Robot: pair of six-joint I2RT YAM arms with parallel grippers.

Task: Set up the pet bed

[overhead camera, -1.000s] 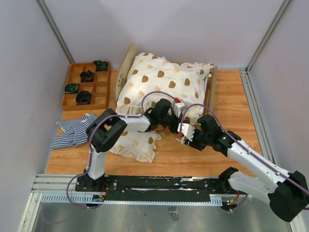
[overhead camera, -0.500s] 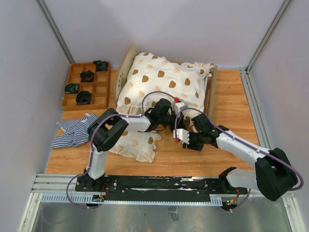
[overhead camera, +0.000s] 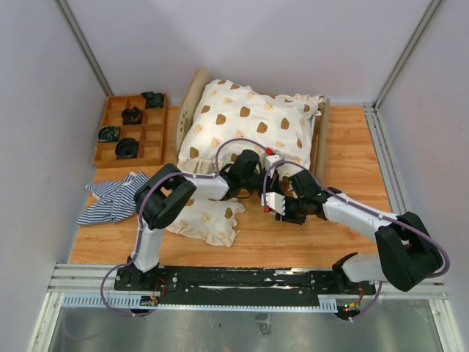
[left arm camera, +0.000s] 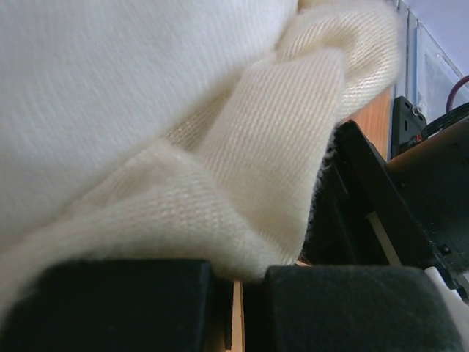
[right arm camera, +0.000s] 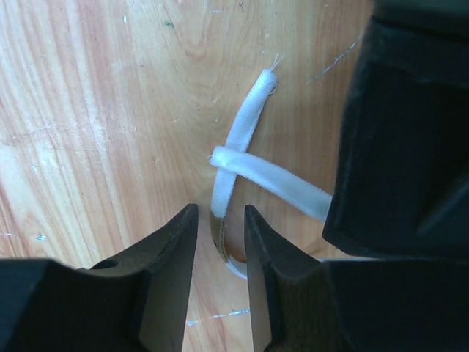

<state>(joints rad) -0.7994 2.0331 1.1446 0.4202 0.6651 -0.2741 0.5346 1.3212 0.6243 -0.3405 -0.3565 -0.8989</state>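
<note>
A brown tray [overhead camera: 155, 130] is seen at the far left corner of the table [overhead camera: 348, 154]. Small black things [overhead camera: 131, 115] are kept in some of its boxes. A little bear-print pillow [overhead camera: 209, 218] is laid near the front edge, left of the middle, partly under the left arm. A big cream quilt [overhead camera: 249, 121] with brown bears is heaped on the pet bed [overhead camera: 190, 99], so most of the bed is hidden.

The pet bed is placed at the far middle of the table. Its frame is made of light wood. One end board is seen sticking up at the quilt's left side and the other end at its right side. The striped mattress [overhead camera: 110, 199] is not in the frame. It is left crumpled by the table's left edge, in blue and white.

The left claw [left arm camera: 238, 271] is pushed in at the near edge of the quilt, and its pads are pressed together. Cream cloth is bunched right on top of them. It cannot be told if any cloth is caught.

The right claw [right arm camera: 220, 213] is held low over the bare wood, just beside the left one. Its fingers are a little apart, and a thin white strap [right arm camera: 249, 121] is seen between the tips.

Bare wood is seen along the table's right side and front. Both arms are crowded close together at the middle.
</note>
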